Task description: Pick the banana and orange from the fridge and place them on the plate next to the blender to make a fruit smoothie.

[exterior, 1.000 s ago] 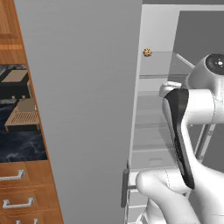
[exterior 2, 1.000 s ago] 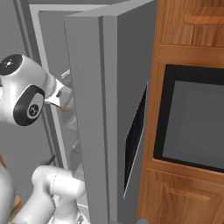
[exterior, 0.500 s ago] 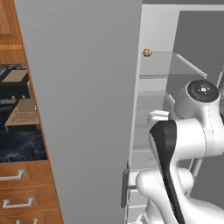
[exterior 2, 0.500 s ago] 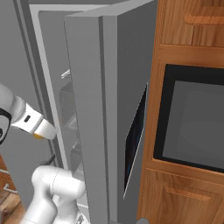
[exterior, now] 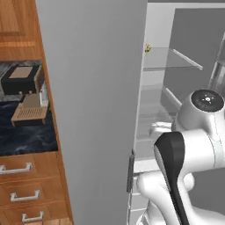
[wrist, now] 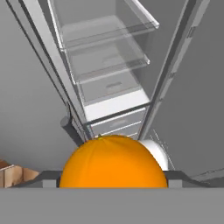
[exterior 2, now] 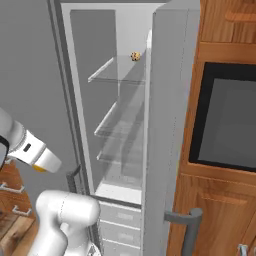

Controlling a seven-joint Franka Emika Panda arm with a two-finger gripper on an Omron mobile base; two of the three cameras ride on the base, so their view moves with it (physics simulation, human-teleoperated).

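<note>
Now, the tall grey fridge [exterior: 92, 110] stands open in front of you, with its clear shelves bare in the middle of the hand view. What has changed is the white arm [exterior: 197, 132]. A second ago its wrist was up level with the shelves; it has since dropped and drawn back toward the lower right of the left base view, clear of the fridge opening. I read that as the withdrawal after a pick, so the carry toward the plate comes next and the banana waits for a second trip.

The smooth bright orange ball [wrist: 113, 159] fills the bottom centre of the hand view, hard up against the pincer [wrist: 113, 177]. It sits between the two tips, which it largely hides. From that, the pincer looks clamped on the orange, its jaws standing wide around the fruit.

A small brown-speckled round lump [exterior: 147, 47] sits on the top shelf, upper right in the left base view. Leave it.
</note>
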